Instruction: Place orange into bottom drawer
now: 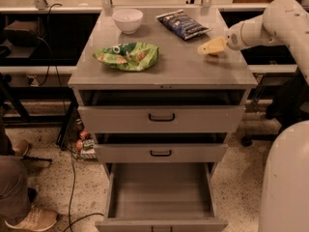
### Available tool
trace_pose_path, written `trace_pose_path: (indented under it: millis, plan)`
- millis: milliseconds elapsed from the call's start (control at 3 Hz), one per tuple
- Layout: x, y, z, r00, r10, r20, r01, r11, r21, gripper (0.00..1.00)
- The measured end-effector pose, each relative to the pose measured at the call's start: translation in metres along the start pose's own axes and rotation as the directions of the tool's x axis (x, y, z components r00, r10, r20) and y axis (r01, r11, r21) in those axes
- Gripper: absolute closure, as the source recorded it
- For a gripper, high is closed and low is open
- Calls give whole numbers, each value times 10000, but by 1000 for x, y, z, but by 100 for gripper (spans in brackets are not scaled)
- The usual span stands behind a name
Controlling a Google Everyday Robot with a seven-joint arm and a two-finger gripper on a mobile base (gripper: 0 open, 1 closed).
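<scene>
My gripper (212,46) is pale yellow. It hovers low over the right side of the grey cabinet top (174,69), at the end of my white arm (270,25) reaching in from the right. A small patch of orange (217,54) shows just under the gripper; the rest of the fruit is hidden by it. I cannot tell if it is held. The bottom drawer (161,192) is pulled wide open at the foot of the cabinet, and its grey interior holds nothing.
A white bowl (128,19), a green snack bag (127,56) and a dark blue snack bag (183,24) lie on the top. The two upper drawers (161,117) are slightly open. Cans (82,141) and cables lie on the floor at left. A person's shoe (29,220) shows at lower left. My white body (285,178) stands at right.
</scene>
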State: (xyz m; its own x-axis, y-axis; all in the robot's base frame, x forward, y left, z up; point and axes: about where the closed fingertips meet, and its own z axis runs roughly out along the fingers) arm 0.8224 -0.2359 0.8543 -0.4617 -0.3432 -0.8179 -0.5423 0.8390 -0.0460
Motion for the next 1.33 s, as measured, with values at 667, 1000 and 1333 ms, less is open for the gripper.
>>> trace_pose_path:
  millis: [667,1000,1333]
  plan:
    - [-2,5,2,9997,17,241,-10,9996,-298,65]
    - [-1,7,6,9998,18,201,-11,9994,-333,88]
    - [-2,9,-3,9998,-66,198,70,9998,-184,100]
